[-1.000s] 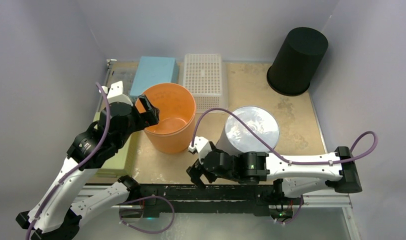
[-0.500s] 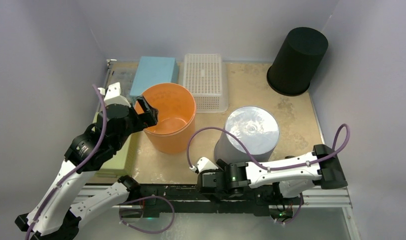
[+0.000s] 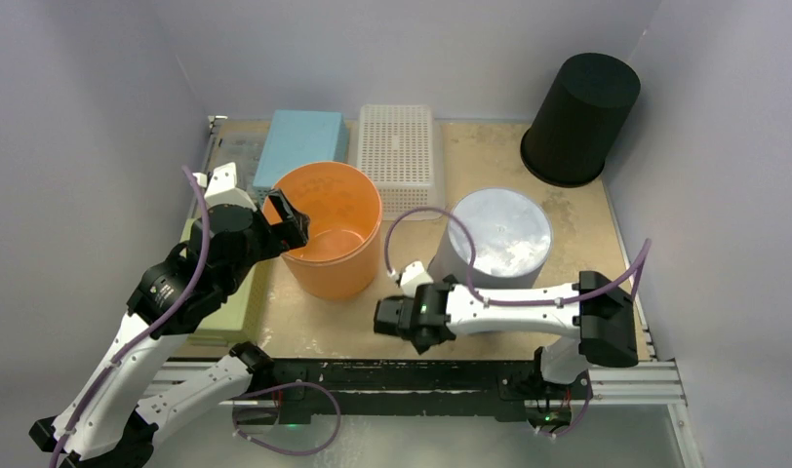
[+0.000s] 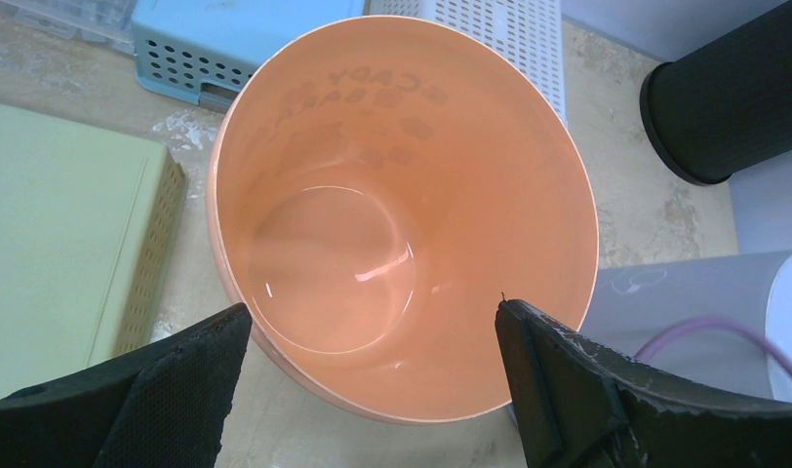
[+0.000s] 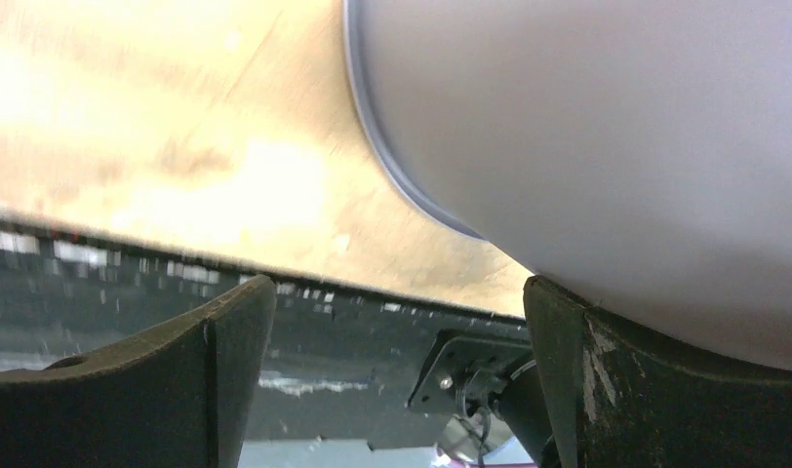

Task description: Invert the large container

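Hovering wide open at the orange container point(image 3: 329, 234), the left pincer point(image 3: 289, 221) could slip mid-flip, toppling it onto the grey container point(image 3: 499, 239); the right pincer point(image 5: 397, 285) gapes empty.

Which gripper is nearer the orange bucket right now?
Left. The left gripper is open at the left rim of the orange bucket. The right gripper is off to its near right, low beside the grey container.
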`<state>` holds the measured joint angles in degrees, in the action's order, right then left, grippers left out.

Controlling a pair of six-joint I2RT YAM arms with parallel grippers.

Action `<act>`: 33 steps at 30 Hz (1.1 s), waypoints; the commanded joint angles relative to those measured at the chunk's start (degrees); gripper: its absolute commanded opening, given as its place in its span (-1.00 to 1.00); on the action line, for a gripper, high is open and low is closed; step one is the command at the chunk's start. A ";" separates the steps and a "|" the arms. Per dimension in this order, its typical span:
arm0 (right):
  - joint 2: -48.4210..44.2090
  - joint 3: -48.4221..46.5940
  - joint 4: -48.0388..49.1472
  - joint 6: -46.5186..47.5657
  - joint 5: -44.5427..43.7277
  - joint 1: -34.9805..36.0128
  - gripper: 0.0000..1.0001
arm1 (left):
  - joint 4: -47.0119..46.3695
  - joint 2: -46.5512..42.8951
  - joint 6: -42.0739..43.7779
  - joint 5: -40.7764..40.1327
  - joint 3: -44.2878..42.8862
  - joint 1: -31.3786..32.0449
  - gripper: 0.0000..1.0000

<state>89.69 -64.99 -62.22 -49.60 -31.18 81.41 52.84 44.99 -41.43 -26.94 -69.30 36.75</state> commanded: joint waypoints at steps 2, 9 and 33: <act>-4.51 -4.84 -1.28 -3.46 -8.76 -9.83 0.98 | -0.68 -0.58 -1.04 0.75 0.01 -0.29 0.90; -9.56 -0.96 10.55 -0.28 -11.96 -22.45 0.98 | -0.65 -0.37 -1.31 1.08 -0.25 -0.28 0.90; -8.87 4.10 30.44 10.16 -11.58 -39.13 0.98 | 4.13 -1.12 -0.29 3.02 -1.35 -0.28 0.89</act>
<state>79.31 -61.54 -31.86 -38.92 -38.28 43.48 55.46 44.16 -42.37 -24.40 -69.10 36.75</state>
